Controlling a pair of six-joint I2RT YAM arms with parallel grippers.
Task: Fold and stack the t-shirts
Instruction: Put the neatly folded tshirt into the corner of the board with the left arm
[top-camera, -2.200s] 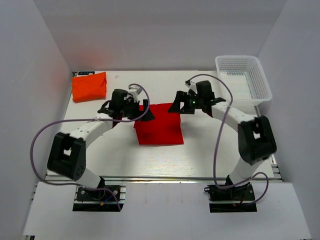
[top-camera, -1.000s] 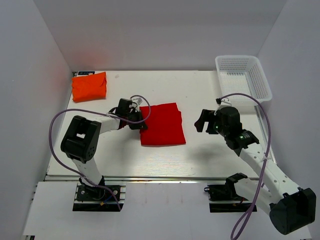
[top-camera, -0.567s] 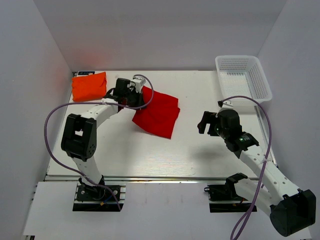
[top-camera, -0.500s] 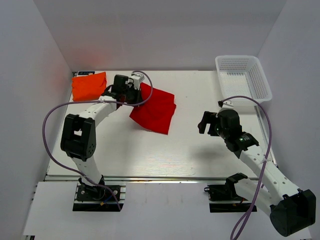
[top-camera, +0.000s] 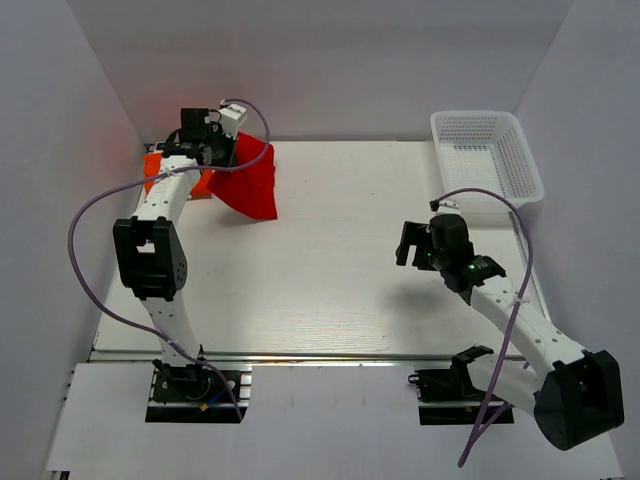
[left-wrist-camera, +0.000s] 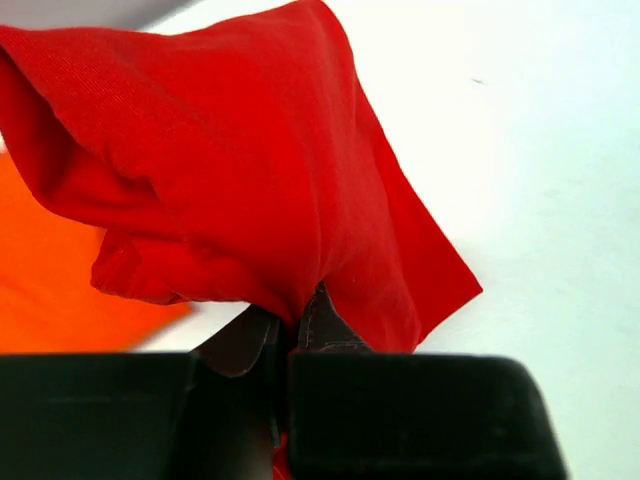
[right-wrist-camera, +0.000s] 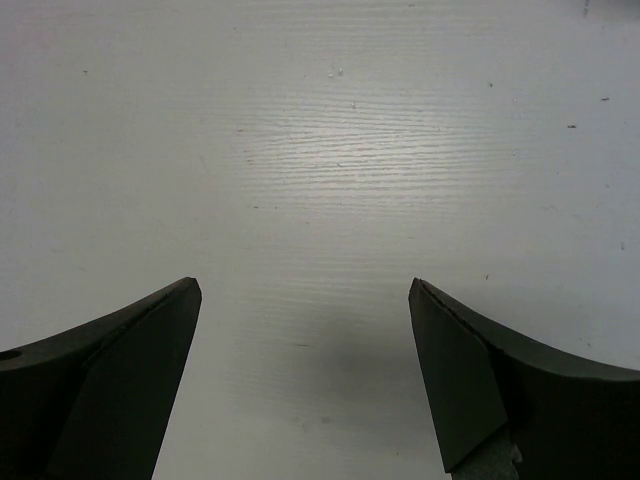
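Observation:
My left gripper (top-camera: 222, 152) is shut on an edge of the folded bright red t-shirt (top-camera: 250, 180), which hangs from it at the far left of the table, partly over the folded orange t-shirt (top-camera: 160, 170). In the left wrist view the red t-shirt (left-wrist-camera: 240, 170) fills the frame above my left gripper (left-wrist-camera: 290, 318), with the orange t-shirt (left-wrist-camera: 40, 270) behind it at the left. My right gripper (top-camera: 405, 245) hovers open over bare table at the right. In its wrist view the right gripper (right-wrist-camera: 305, 290) holds nothing.
A white mesh basket (top-camera: 487, 158) stands at the far right corner. White walls close in the table on the left, back and right. The arm bases sit at the near edge.
My left gripper has carried the red t-shirt off the table's middle to the far left, over the orange one. The right arm has moved out to the right.

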